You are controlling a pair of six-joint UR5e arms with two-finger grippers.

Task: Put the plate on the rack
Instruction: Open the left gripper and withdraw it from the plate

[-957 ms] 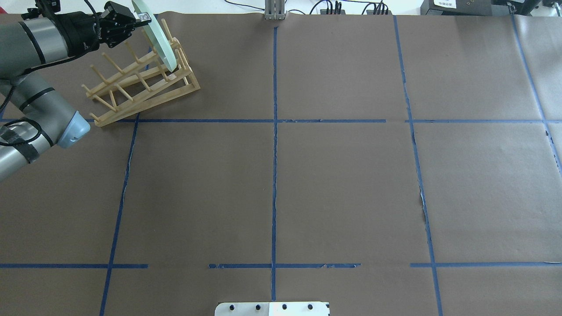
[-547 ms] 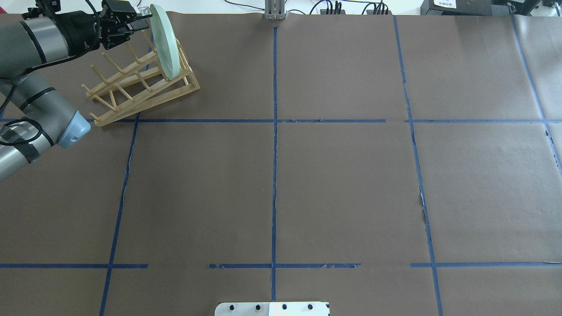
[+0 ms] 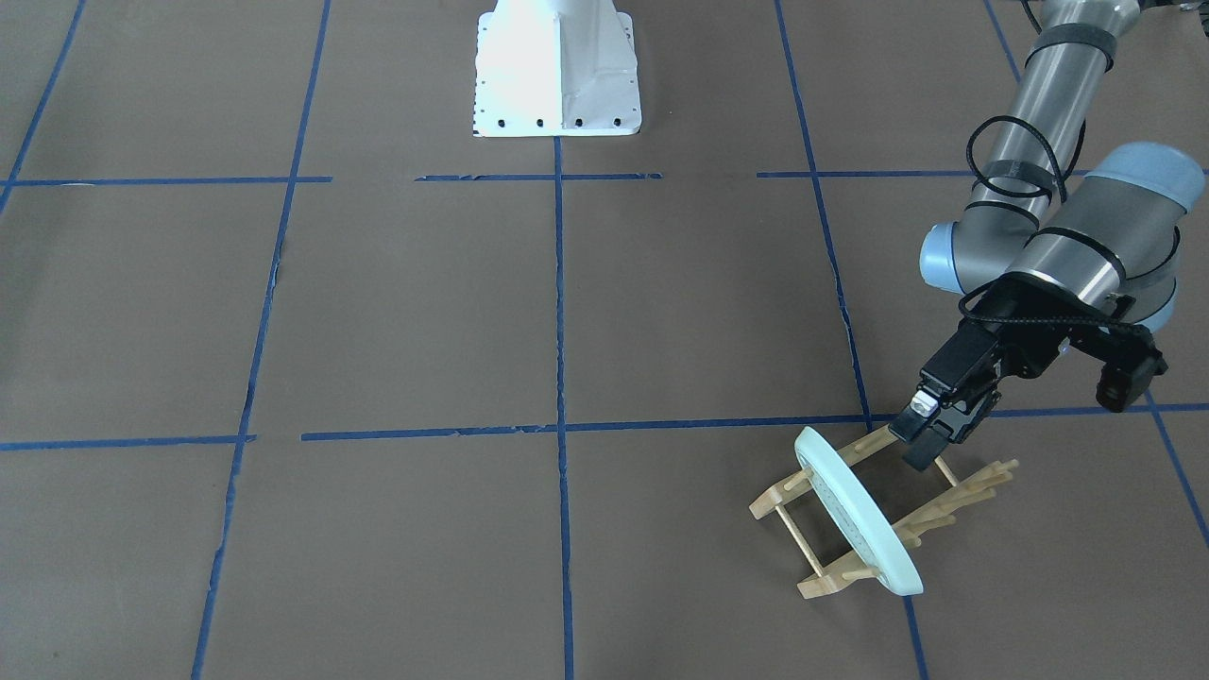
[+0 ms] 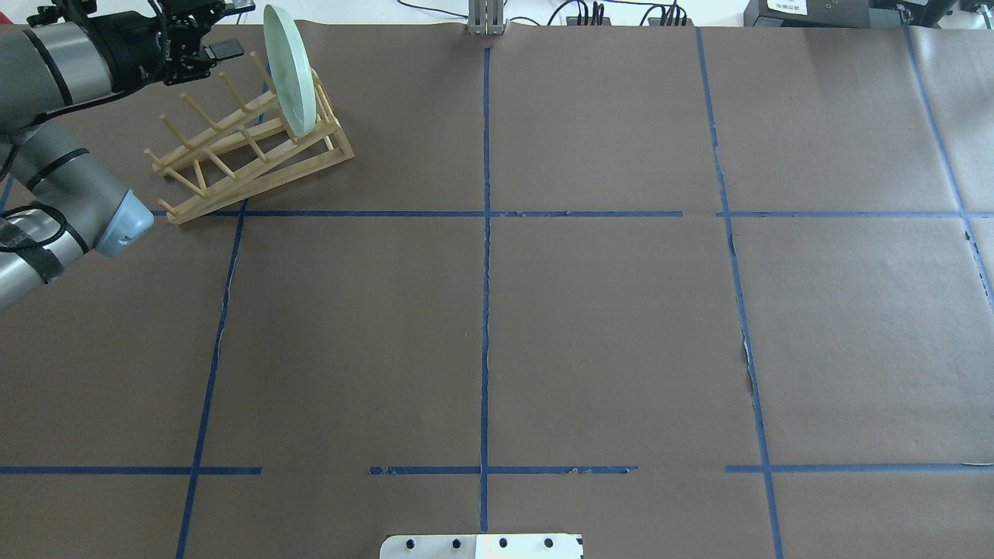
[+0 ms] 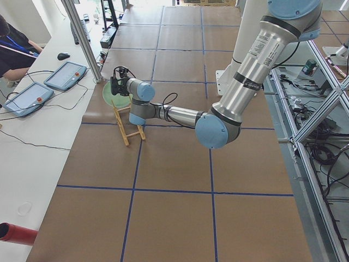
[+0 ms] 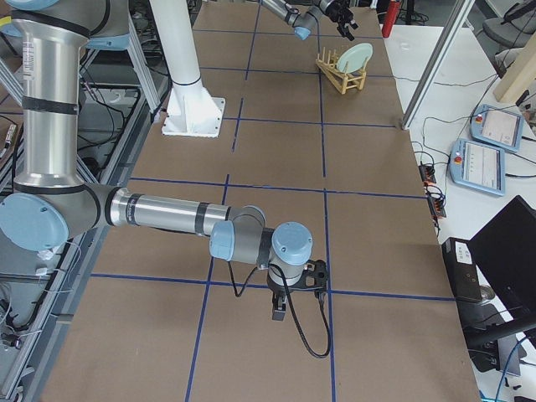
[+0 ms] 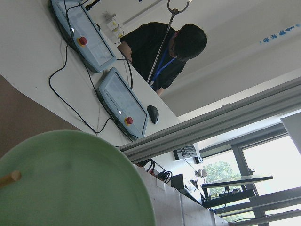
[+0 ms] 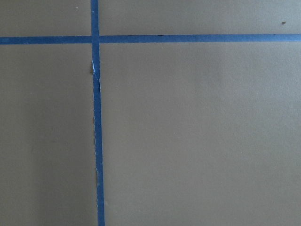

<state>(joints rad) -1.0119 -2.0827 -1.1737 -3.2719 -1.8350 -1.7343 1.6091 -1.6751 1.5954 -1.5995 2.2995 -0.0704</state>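
The pale mint-green plate (image 4: 289, 70) stands on edge between the pegs at the high end of the wooden rack (image 4: 256, 167), at the table's far left. It leans slightly. In the front-facing view the plate (image 3: 859, 515) spans both rails of the rack (image 3: 822, 576). My left gripper (image 4: 224, 29) is open and empty, a short way left of the plate's top rim and not touching it (image 3: 930, 427). The left wrist view shows the plate's face (image 7: 70, 183) with a peg tip in front. My right gripper (image 6: 280, 308) shows only in the exterior right view, low over the paper; I cannot tell its state.
Brown paper with blue tape lines covers the table. The white robot base (image 3: 557, 66) is at the near middle edge. A metal post (image 4: 485, 15) stands at the far edge. Tablets (image 5: 65, 75) and an operator (image 7: 164, 52) are just beyond the rack.
My left gripper has let go of the plate's rim and drawn back to the left. The plate has settled more upright in the rack.
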